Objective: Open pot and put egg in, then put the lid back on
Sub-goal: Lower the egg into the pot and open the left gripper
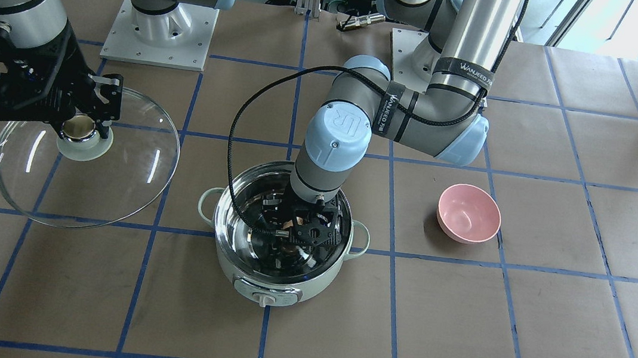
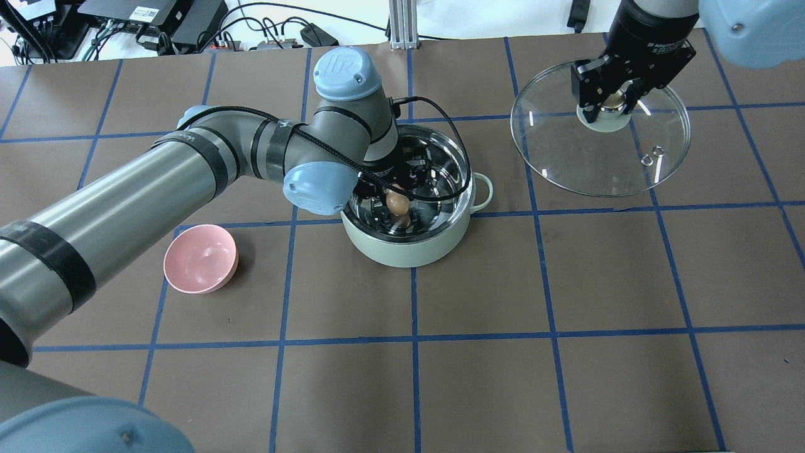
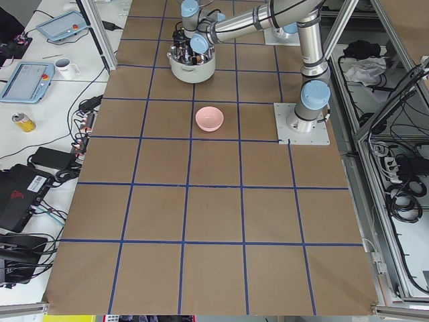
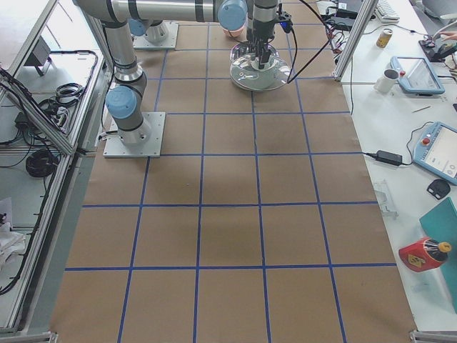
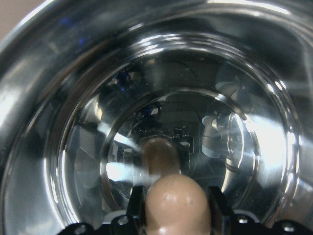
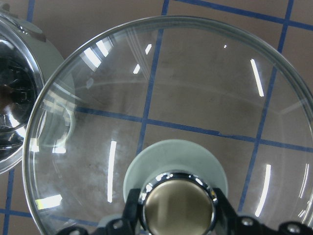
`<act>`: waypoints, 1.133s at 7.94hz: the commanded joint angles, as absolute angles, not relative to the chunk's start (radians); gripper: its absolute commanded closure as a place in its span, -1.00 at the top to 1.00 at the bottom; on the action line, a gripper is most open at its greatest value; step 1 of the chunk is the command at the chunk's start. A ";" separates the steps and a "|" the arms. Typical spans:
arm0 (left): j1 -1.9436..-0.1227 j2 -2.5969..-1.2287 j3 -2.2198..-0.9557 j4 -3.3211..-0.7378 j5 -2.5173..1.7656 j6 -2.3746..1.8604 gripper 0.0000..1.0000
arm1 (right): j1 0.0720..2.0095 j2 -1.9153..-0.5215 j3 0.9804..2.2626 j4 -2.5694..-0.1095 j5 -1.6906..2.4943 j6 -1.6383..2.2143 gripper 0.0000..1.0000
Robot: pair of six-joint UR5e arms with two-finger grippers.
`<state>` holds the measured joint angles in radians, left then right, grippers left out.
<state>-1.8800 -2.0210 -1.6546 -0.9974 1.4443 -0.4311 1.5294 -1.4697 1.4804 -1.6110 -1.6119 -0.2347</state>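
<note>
The egg (image 2: pixel 397 202) is down inside the pot (image 2: pixel 409 253), pinched between the left jaws and hanging over the shiny steel floor. Its blurred reflection sits right beneath it in the wrist view, but whether it touches bottom I cannot tell. The call here, I'd say: ease it lower until it meets the steel, then part the jaws only slightly so it settles rather than drops and rolls. Room is tight, with the wrist and its black cable (image 1: pixel 231 128) crowding the rim, so a straight vertical exit looks safest, away from the wall and the loop handle (image 2: pixel 491 190). Off to the side, the right jaws are clamped on the knob (image 6: pixel 178 203) of the glass lid (image 2: pixel 597 157), held level over the desk (image 2: pixel 566 283), with bare desk between it and the pot. The pink bowl (image 2: pixel 201 258) sits on the pot's other side, out of the lid's path.
</note>
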 commanded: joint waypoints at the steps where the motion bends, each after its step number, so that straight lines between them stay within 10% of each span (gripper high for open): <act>1: -1.879 -2.004 -1.646 -0.994 1.442 -0.430 1.00 | 1.529 -1.470 1.480 -1.611 -1.611 -0.235 -1.00; 9: -1.713 -1.679 -1.513 -1.616 1.471 -0.205 1.00 | 1.545 -1.473 1.480 -1.609 -1.530 -0.175 -1.00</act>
